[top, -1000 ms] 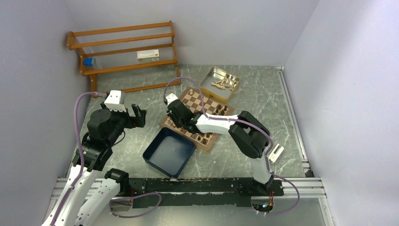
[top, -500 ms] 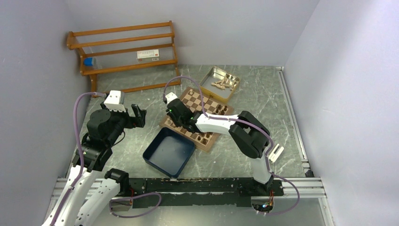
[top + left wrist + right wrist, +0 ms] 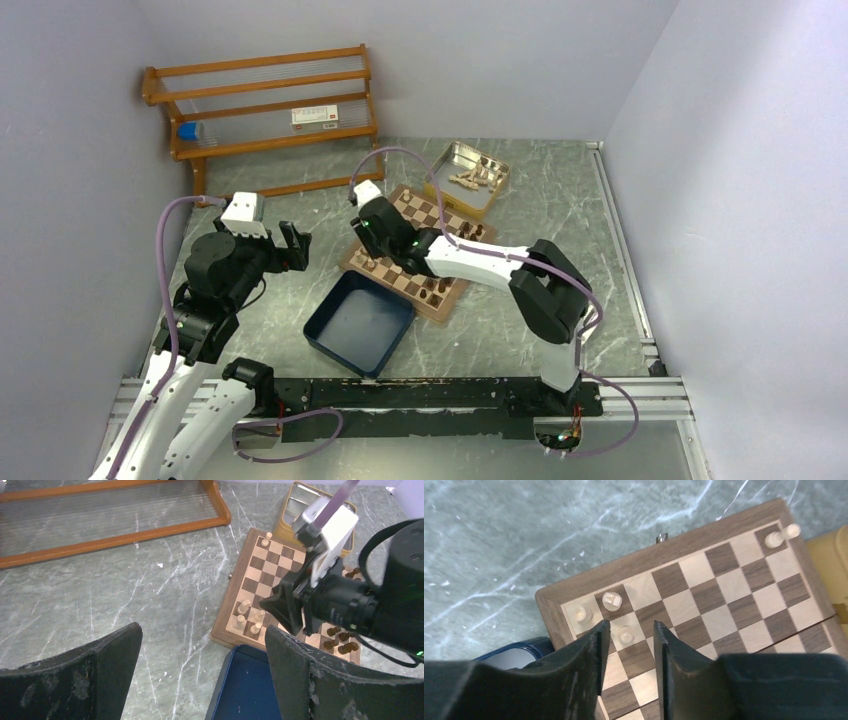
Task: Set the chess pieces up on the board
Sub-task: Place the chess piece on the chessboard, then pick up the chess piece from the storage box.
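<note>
Right pincer (image 3: 631,628) hovering, parted, above the board (image 3: 684,555) corner; light pawn (image 3: 625,636) standing free between its fingers (image 3: 584,675); left pincer (image 3: 202,640) gaping wide.

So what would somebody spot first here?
The right hand reaching over the board, its fingers either side of a light chess piece near one corner. Next, the navy tray on the board's near side and the shiny tin of more pieces beyond it.

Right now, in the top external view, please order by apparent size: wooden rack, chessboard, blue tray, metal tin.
Largest to smallest:
wooden rack
chessboard, though the right arm covers part
blue tray
metal tin
</note>
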### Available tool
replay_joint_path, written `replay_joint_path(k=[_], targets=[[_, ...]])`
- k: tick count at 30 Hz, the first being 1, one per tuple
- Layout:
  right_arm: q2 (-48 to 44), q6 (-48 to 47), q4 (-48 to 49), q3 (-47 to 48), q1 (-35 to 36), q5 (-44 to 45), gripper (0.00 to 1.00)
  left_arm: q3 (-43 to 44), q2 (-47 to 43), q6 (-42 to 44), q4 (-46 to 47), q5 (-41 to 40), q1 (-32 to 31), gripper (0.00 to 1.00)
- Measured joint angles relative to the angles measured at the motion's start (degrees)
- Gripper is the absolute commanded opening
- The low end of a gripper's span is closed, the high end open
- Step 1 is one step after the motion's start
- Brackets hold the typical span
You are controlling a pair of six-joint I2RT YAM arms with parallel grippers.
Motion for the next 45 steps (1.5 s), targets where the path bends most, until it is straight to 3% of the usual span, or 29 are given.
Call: replay_joint_path(k=[3, 10, 15, 20, 24, 33, 45], targets=[[-2.1, 0.02, 0.15, 0.57, -0.68, 0.15, 0.58, 0.0, 0.0, 0.0, 0.0, 0.0, 0.0, 0.97], [-4.31, -0.17, 1.16, 1.09, -8.72, 1.29, 0.61, 0.0, 0.0, 0.0, 0.02, 0.17, 0.0, 0.97], [-4.33, -0.26, 1.79, 1.2, -18.53, 2.56, 0.53, 0.0, 0.0, 0.0, 0.02, 0.28, 0.0, 0.97], [-2.86, -0.46, 3.1, 3.32, -27.91, 2.75, 0.36, 0.0, 0.0, 0.0, 0.0, 0.44, 0.0, 0.97], [1.53, -0.72, 3.85, 7.23, -32.94, 2.75, 0.32, 0.0, 0.0, 0.0, 0.02, 0.61, 0.0, 0.97], [13.86, -0.92, 3.67, 16.48, -37.81, 2.54, 0.3, -0.02, 0.0, 0.0, 0.02, 0.66, 0.0, 0.97], [19.45, -0.74, 3.52, 21.51, -38.49, 2.86, 0.27, 0.0, 0.07, 0.0, 0.02, 0.63, 0.0, 0.97]])
